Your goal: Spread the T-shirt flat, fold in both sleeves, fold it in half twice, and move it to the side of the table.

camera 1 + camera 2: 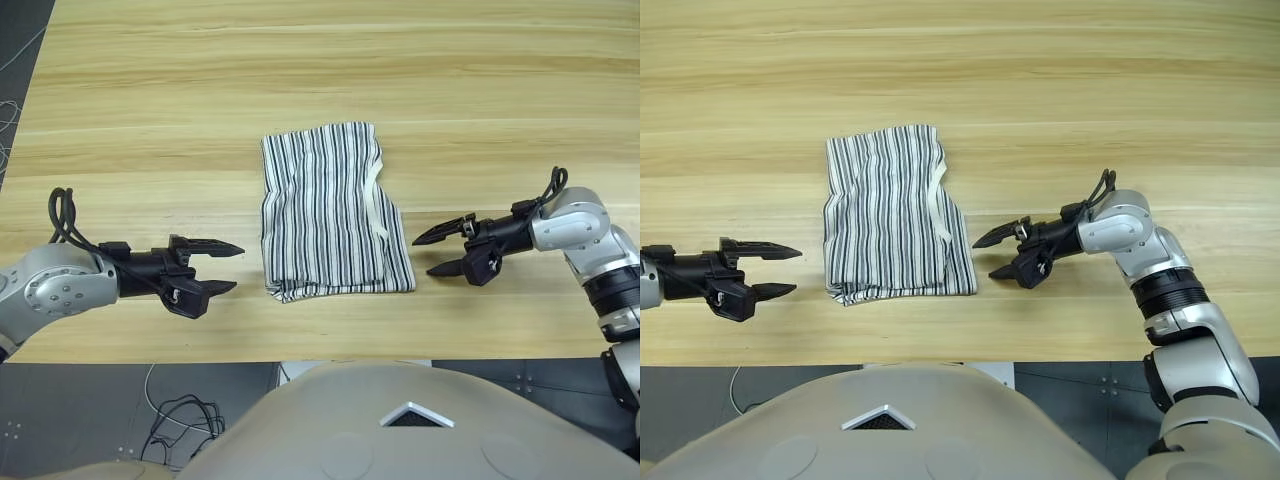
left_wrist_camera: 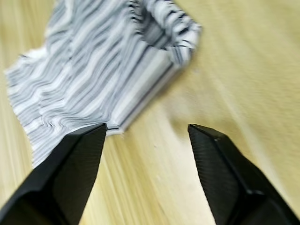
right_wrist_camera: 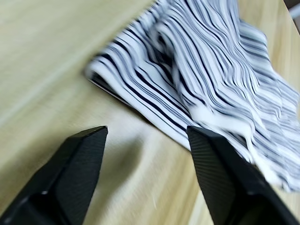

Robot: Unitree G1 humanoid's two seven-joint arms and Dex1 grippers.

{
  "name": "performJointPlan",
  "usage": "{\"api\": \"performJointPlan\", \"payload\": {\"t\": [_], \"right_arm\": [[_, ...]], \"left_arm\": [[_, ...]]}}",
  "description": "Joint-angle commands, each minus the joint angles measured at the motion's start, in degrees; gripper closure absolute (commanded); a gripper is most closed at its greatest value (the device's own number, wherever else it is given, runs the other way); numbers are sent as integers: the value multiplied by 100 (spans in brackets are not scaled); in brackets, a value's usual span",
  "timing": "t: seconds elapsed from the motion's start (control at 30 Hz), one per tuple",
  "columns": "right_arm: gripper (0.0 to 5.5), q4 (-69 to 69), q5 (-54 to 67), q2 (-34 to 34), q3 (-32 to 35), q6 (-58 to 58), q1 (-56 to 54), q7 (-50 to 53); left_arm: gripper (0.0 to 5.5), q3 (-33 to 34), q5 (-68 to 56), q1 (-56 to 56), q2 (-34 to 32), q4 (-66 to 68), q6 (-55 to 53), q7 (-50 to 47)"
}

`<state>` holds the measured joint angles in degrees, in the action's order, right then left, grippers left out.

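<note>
The left gripper (image 1: 238, 268) sits low over the surface (image 1: 320, 60), fingers spread, just off the near left corner of the folded shirt (image 1: 330, 215) (striped, close to the front edge). The right gripper (image 1: 422, 256), also spread, sits beside the shirt's right edge. The surface runs wide behind and to both sides.

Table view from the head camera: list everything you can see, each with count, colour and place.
T-shirt: one, black-and-white striped, folded, at the middle of the table between the two claws.
Table: one, light wood, under everything.
Floor: dark grey, past the table's near edge.
Cables: a loose bundle, black, on the floor at the near left.
Left claw: one, black, open, left of the T-shirt.
Right claw: one, black, open, close by the T-shirt's right edge.
</note>
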<state>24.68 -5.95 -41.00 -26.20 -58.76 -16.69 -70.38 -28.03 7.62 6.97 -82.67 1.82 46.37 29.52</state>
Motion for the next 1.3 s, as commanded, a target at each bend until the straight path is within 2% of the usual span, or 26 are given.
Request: {"api": "performJointPlan", "payload": {"t": [0.03, 0.27, 0.43, 0.9, 1.27, 1.3], "right_arm": [[191, 336, -135, -16, -248, -657, -102, 191], [191, 1143, -1164, 363, -221, -2237, -365, 1310], [191, 1553, -1788, 608, -246, -2624, -473, 2015], [191, 1763, -3175, 984, -325, -2576, -786, 3497], [191, 1908, -3968, 1039, -781, -2270, -1032, 4265], [188, 1910, -3985, 1024, -847, -2267, -1054, 4286]], "left_arm": [[185, 316, 260, 350, 206, -289, -246, 139], [185, 613, 890, 503, 844, -311, -124, 175], [185, 657, 1112, 610, 1202, -370, -73, 278], [185, 653, 1267, 451, 1874, -264, 1, 689], [185, 606, 1523, 223, 2107, 261, 164, 743], [204, 592, 1548, 211, 2116, 310, 182, 756]]}}
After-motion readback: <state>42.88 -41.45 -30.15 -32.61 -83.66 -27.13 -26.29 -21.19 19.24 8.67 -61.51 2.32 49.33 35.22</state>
